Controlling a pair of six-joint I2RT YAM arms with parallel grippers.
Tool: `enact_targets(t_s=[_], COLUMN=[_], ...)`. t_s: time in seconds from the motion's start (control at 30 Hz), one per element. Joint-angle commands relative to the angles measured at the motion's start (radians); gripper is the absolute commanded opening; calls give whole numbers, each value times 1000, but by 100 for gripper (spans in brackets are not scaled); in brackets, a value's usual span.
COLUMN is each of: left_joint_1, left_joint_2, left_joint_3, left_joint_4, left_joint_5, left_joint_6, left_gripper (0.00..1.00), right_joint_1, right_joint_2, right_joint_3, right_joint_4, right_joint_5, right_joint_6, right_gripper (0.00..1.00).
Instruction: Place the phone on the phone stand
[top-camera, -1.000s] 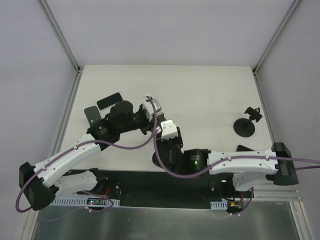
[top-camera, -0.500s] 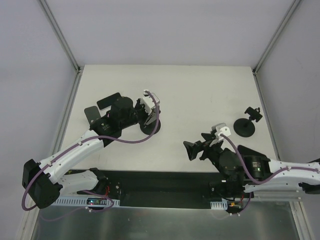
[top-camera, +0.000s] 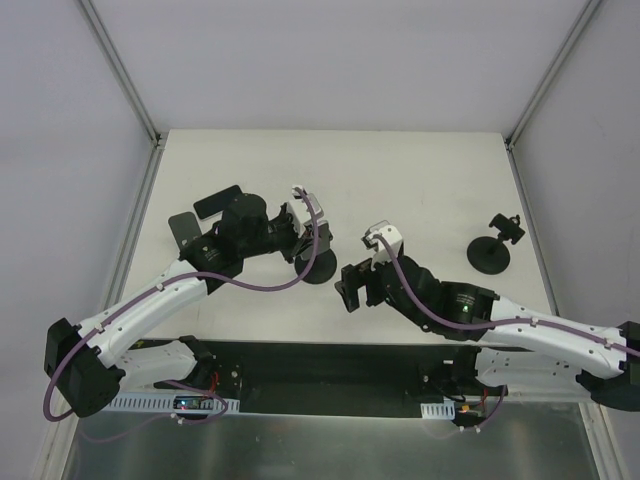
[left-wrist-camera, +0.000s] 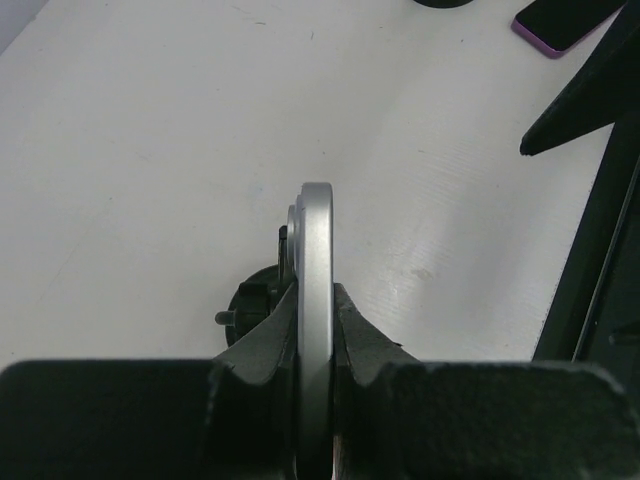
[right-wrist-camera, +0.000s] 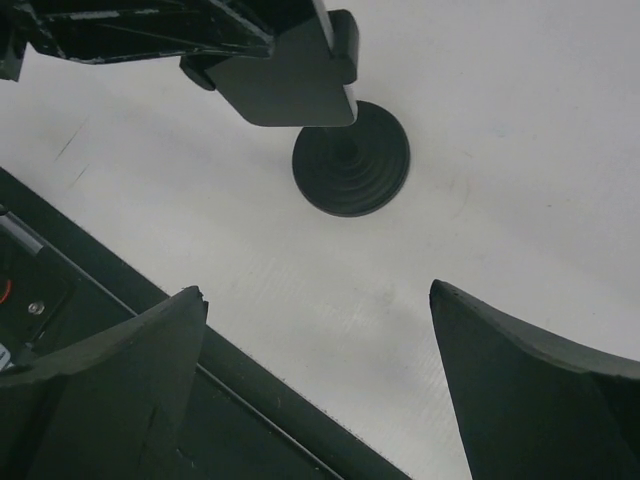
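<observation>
Right fingers (right-wrist-camera: 110, 380): spread wide, empty, above the white bench (right-wrist-camera: 520, 150).
Black disc-based phone stand (right-wrist-camera: 350, 165): just beyond.
Thin black silver-rimmed phone (left-wrist-camera: 315, 260): upright in the stand, clamped in left fingers (left-wrist-camera: 262, 335).
Only release apparently outstanding.

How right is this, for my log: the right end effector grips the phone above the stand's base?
Wrong arm: the left end effector grips the phone above the phone stand's base, as the left wrist view shows; the right end effector is open.
</observation>
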Motion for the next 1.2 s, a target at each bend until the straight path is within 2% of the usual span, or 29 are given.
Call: enact_targets(t_s=[0.0, 0.03, 0.07, 0.1, 0.17, 0.27, 0.37, 0.47, 0.6, 0.63, 0.7, 0.73, 0.8, 0.9, 1.17], left_joint_1=[-2, -2, -2, -1, 7, 24, 38, 42, 49, 50, 50, 50, 50, 50, 50], left_joint_2=[-8, -6, -8, -14, -26, -69, -135, -204, -333, -357, -414, -430, -449, -459, -428], left_joint_3=[54, 61, 62, 68, 79, 97, 82, 48, -24, -62, -93, -114, -126, -143, -153], left_joint_4=[7, 2, -4, -7, -7, -7, 25, 72, 143, 179, 206, 214, 229, 259, 267], left_joint_5=[46, 43, 35, 34, 29, 18, 41, -25, -289, -419, -569, -703, -793, -861, -852], left_joint_6=[-33, -34, -45, -53, -88, -157, -172, -172, -171, -169, -162, -159, -131, -77, -59], left_gripper=[17, 28, 46, 54, 66, 74, 76, 76, 77, 79, 80, 82, 83, 83, 84], right_joint_1=[-24, -28, -41, -45, -51, -61, -62, -87, -122, -128, -137, -140, -143, -143, -143], right_joint_2=[24, 27, 27, 27, 28, 44, 73, 113, 179, 211, 248, 286, 327, 402, 493], right_joint_3=[84, 87, 87, 87, 83, 92, 135, 190, 268, 285, 339, 357, 418, 483, 501], right_joint_4=[18, 18, 18, 20, 27, 30, 15, -5, -4, -2, -2, -2, -7, -22, 21], right_joint_5=[-114, -117, -119, -117, -109, -106, -105, -106, -117, -117, -106, -112, -114, -88, 18], right_joint_6=[-17, -20, -17, -17, -25, -36, -68, -73, -82, -96, -111, -131, -137, -137, -139], right_gripper=[95, 95, 95, 95, 95, 96, 98, 100, 96, 96, 96, 96, 96, 96, 96])
